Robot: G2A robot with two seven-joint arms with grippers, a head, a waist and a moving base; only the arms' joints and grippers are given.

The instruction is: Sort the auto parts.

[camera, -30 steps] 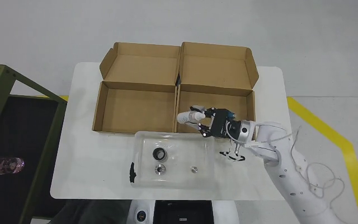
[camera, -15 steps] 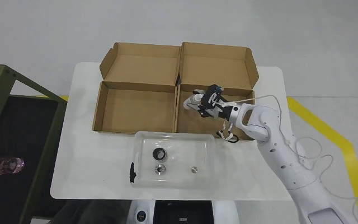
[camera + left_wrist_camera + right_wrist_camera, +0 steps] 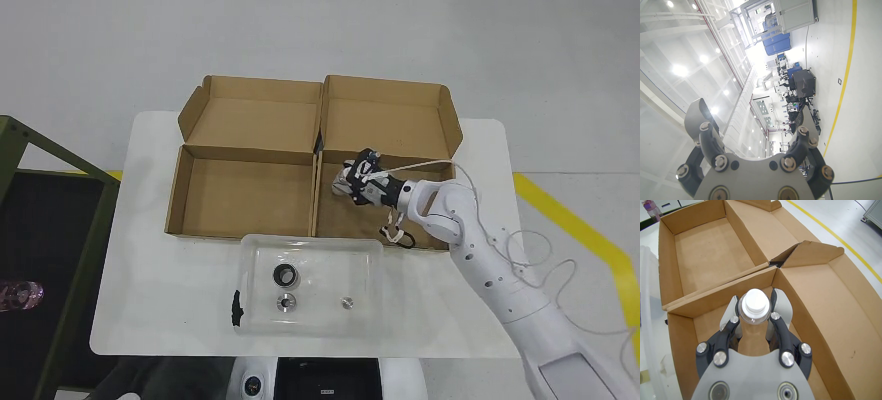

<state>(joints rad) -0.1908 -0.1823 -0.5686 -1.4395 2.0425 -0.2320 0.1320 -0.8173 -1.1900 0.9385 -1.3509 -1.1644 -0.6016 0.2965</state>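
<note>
My right gripper (image 3: 352, 184) (image 3: 755, 306) is shut on a white cylindrical part with a clear collar (image 3: 755, 307) (image 3: 343, 183). It hangs over the left end of the right cardboard box (image 3: 430, 205) (image 3: 829, 306), close to the wall shared with the left cardboard box (image 3: 245, 195) (image 3: 702, 253). Both boxes hold nothing. The clear plastic tray (image 3: 370, 255) in front holds a dark ring (image 3: 286, 275), a metal ring (image 3: 286, 302) and a small metal piece (image 3: 347, 302). My left gripper (image 3: 753, 121) is open, held up towards the hall ceiling with nothing between its fingers.
A small black part (image 3: 236, 308) lies by the tray's left edge. The boxes' lids (image 3: 320, 115) stand open at the back. The white table (image 3: 150, 250) has free room at the left. A dark green cart (image 3: 40, 260) stands left of the table.
My right gripper has carried the white part from above the tray's back edge down and back into the space over the right box's left end.
</note>
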